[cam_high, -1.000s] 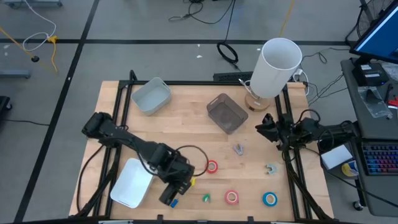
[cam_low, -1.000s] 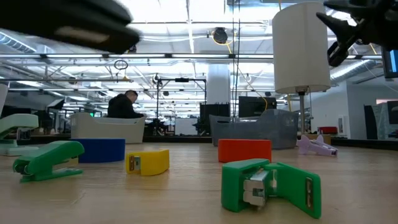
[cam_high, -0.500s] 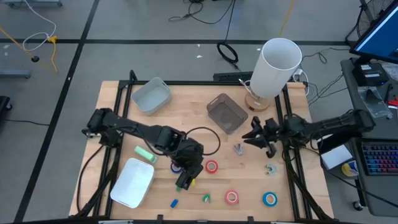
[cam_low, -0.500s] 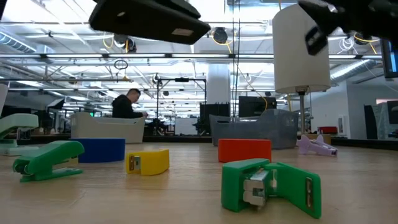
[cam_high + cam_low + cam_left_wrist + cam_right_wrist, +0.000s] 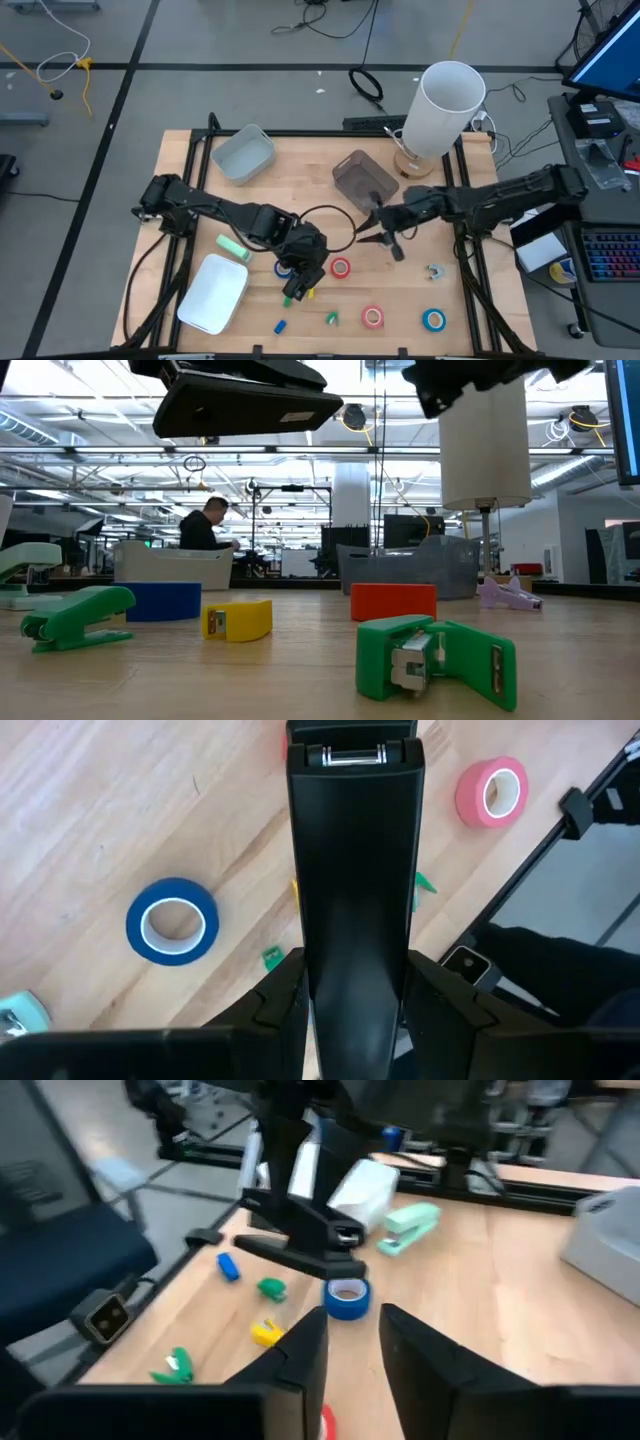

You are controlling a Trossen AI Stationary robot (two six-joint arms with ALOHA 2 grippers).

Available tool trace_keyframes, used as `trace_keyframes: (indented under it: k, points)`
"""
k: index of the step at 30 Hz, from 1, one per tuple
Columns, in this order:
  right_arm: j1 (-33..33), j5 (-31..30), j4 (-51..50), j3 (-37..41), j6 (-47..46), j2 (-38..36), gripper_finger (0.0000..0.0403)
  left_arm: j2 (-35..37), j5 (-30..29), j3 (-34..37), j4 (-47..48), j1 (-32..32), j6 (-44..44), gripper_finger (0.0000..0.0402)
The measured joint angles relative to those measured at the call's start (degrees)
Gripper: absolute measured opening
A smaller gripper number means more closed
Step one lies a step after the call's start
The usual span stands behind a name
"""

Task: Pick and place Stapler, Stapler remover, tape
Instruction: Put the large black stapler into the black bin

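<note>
The left gripper point(image 5: 298, 283) holds a black stapler point(image 5: 355, 870) above the table point(image 5: 300, 180), near its front edge, fingers clamped on the stapler's sides. The right gripper point(image 5: 372, 228) hovers mid-table beside the dark bin point(image 5: 364, 182), its fingers point(image 5: 300, 1355) parted and empty. Blue tape point(image 5: 284, 268) lies just beside the left gripper; red rolls point(image 5: 341, 267) and another blue roll point(image 5: 433, 320) lie along the front. A green stapler point(image 5: 232, 247) lies beside the white tray point(image 5: 212, 293).
</note>
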State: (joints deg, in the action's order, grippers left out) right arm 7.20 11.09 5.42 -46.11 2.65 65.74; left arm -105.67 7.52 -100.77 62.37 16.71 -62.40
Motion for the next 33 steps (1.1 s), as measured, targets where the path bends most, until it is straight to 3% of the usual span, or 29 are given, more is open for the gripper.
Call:
trace_keyframes:
  k: [8,14,21,25,33]
  points:
    - [-0.09,1.44,-0.16,-6.48,0.29,6.94,0.0198,0.00,-1.62,0.00,0.18,0.41,2.66,0.0130]
    - [-0.14,2.85,-1.43,-10.69,3.00,12.64,0.0244,0.00,-1.66,0.00,0.15,0.41,3.87,0.0130]
    - [-1.68,3.13,-16.53,-20.96,6.07,19.52,0.0256,0.00,-1.63,0.00,0.21,0.41,3.78,0.0130]
    - [-2.79,6.61,-21.79,-26.29,7.25,22.56,0.0256,-0.01,-2.11,0.00,0.29,0.41,3.95,0.0130]
    - [-6.02,14.45,-20.67,-28.63,5.66,25.16,0.0256,-0.02,-3.17,0.00,0.17,0.41,4.78,0.0130]
